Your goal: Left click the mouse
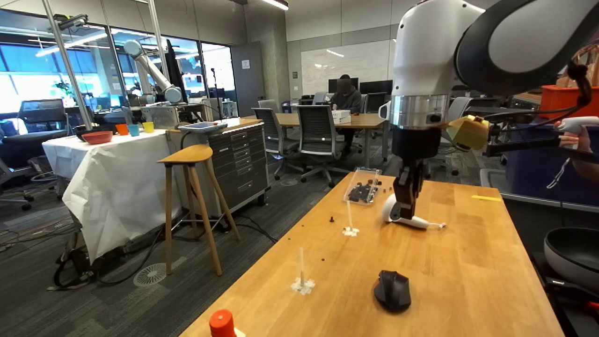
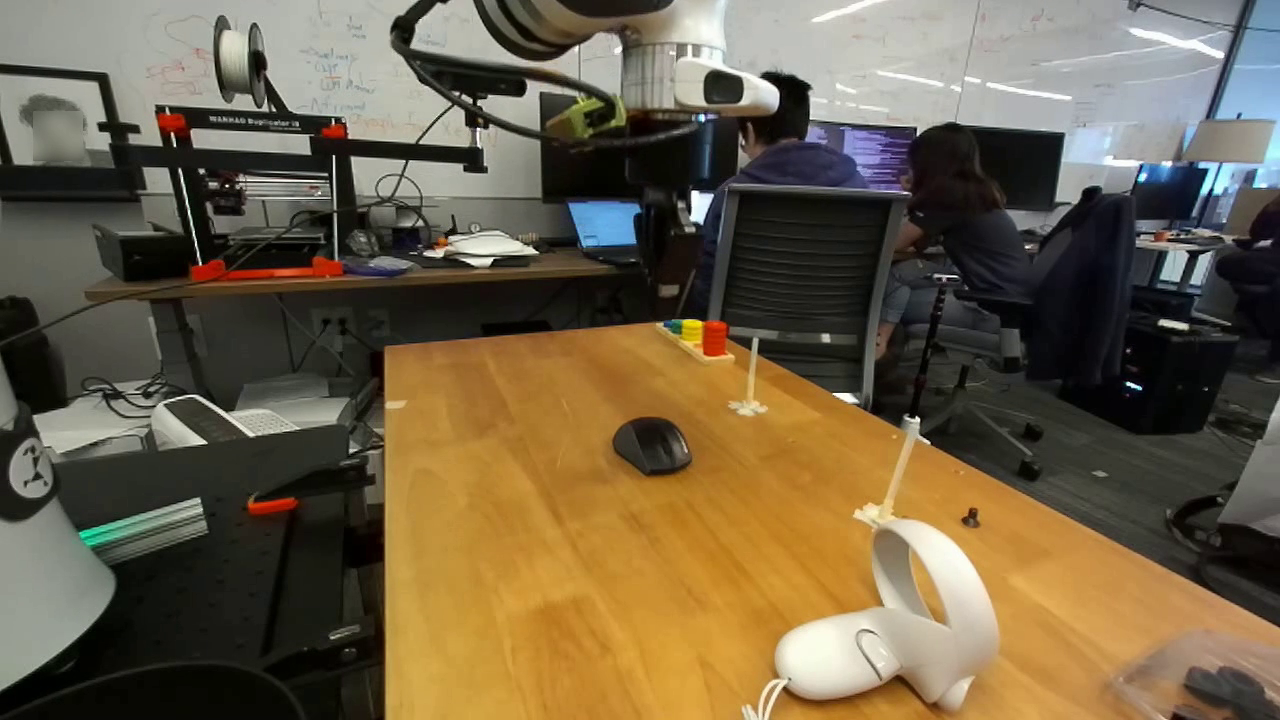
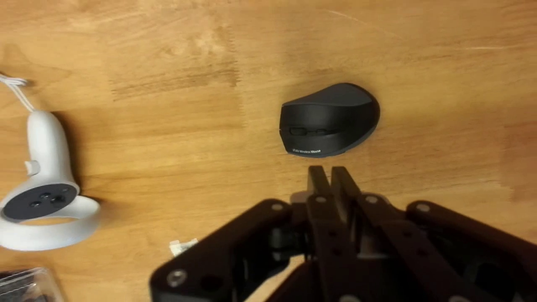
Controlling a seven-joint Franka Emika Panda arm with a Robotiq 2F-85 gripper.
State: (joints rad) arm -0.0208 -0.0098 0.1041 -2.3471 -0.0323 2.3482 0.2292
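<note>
The arm [image 1: 421, 56] is white and black, with a silver band [image 1: 419, 111] and dark cables [image 2: 402, 38]. Screws [image 3: 176, 277] stud its black pincer [image 3: 328, 170].

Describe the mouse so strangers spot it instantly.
Start at the wooden table filling the wrist view. Go right of the ringed controller. The mouse is the rounded body with a scroll wheel, black where the controller is mostly white and the thin sticks pale.
</note>
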